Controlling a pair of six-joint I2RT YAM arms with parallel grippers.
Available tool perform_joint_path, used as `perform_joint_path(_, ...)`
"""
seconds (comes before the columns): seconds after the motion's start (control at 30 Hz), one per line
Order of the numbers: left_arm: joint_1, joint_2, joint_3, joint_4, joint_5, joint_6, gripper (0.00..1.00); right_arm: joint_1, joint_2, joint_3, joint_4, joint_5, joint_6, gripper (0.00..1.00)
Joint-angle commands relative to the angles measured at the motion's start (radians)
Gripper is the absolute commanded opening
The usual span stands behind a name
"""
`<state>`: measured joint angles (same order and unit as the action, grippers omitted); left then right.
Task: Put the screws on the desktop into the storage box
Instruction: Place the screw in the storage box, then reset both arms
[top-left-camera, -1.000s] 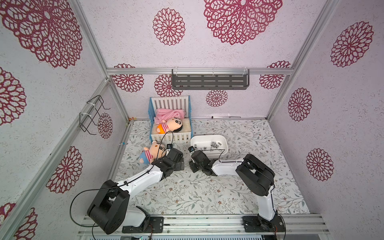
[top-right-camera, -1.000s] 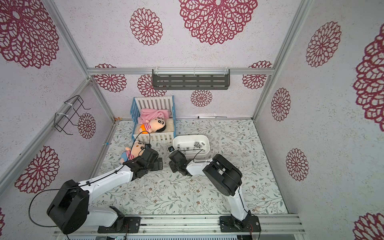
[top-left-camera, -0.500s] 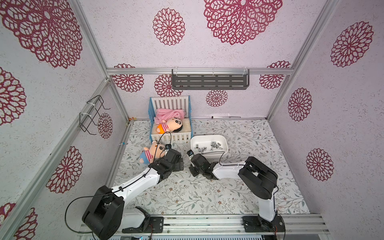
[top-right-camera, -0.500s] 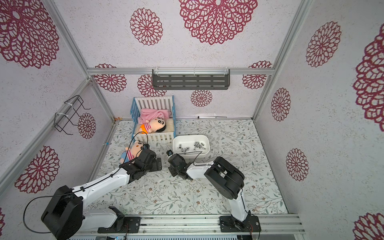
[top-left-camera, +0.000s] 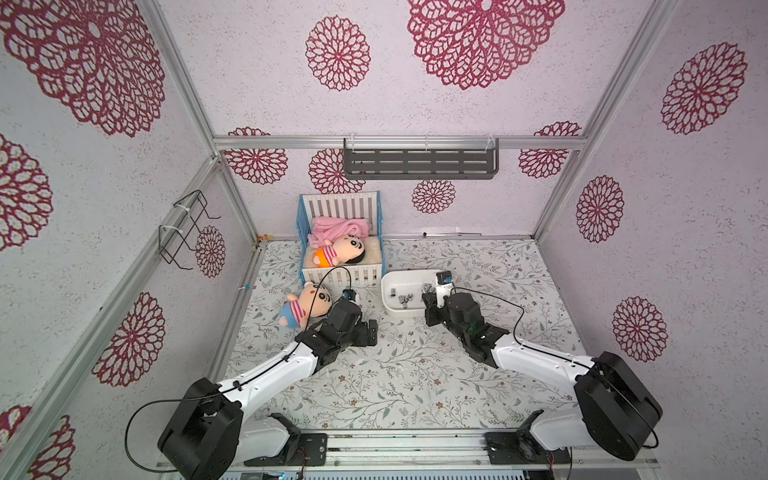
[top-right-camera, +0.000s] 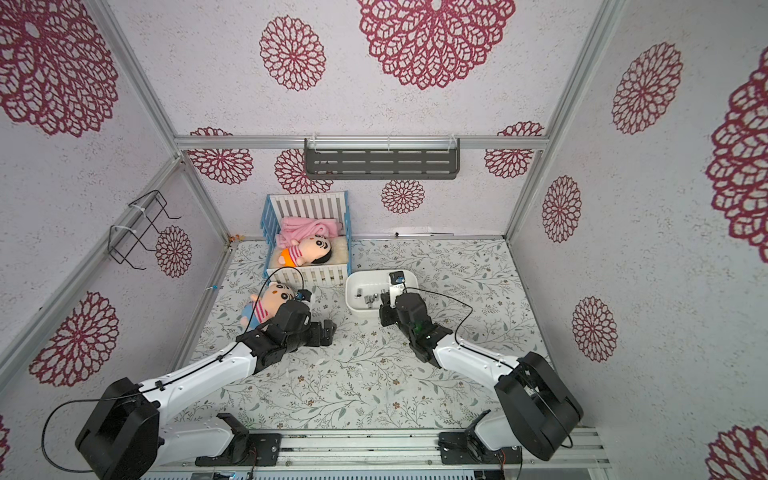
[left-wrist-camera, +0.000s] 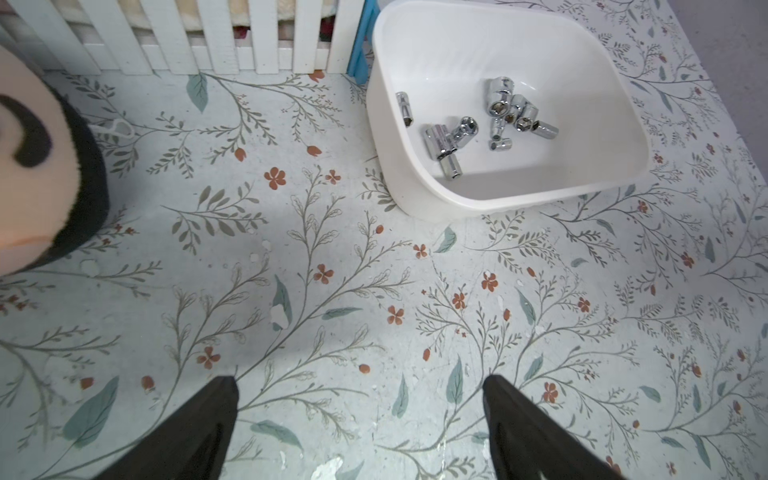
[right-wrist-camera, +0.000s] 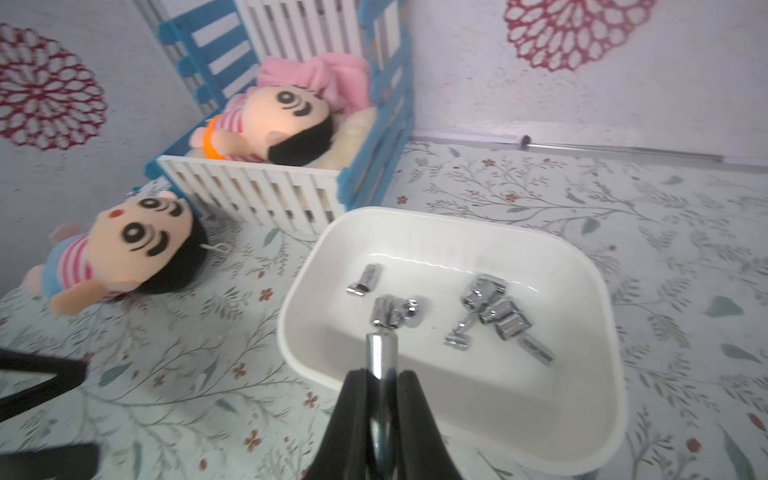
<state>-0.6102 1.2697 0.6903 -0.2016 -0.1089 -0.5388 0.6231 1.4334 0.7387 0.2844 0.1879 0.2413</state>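
Hanging over the near rim of the storage box (right-wrist-camera: 457, 232), the right gripper (right-wrist-camera: 381, 376) is clamped on one shiny screw (right-wrist-camera: 381, 351), fingers pressed on it from both sides. The screw's tip points into the box; can't tell if it touches the other screws (right-wrist-camera: 492, 313) lying on the box floor.

The box stands on the desktop (top-left-camera: 415, 374), one end just beside a front corner of the crib (top-left-camera: 338, 205). A doll (top-left-camera: 305, 303) lies on the desktop just beside the crib's other front corner. Wide bare desktop lies between the two arms and on toward the right wall.

In both top views the right gripper's black body hides the held screw; only the right wrist view shows it. The left wrist view gives the sharpest look at the boxed screws: two loose bunches, plus one alone by the wall.

The left gripper (left-wrist-camera: 360, 382) hangs low over bare desktop, fingers wide apart, short of the box and not touching it.
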Motion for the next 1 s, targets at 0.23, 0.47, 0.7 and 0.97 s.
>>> perform_joint_path(0.23, -0.018, -0.021, -0.011, 0.051, 0.026, 0.031, 0.97, -0.01, 0.208, 0.188, -0.164, 0.046, 0.046, 0.18)
perform_joint_path(0.47, -0.044, -0.062, -0.034, 0.084, -0.006, 0.03, 0.99, -0.01, 0.137, 0.124, -0.081, 0.012, 0.071, 0.63)
perform_joint_path(0.7, -0.06, -0.193, -0.104, 0.139, -0.102, 0.017, 0.99, -0.009, -0.014, -0.003, 0.058, -0.024, 0.082, 0.74)
perform_joint_path(0.97, -0.109, -0.448, -0.212, 0.209, -0.225, 0.037, 0.97, -0.005, -0.234, -0.181, 0.239, 0.069, 0.175, 0.99)
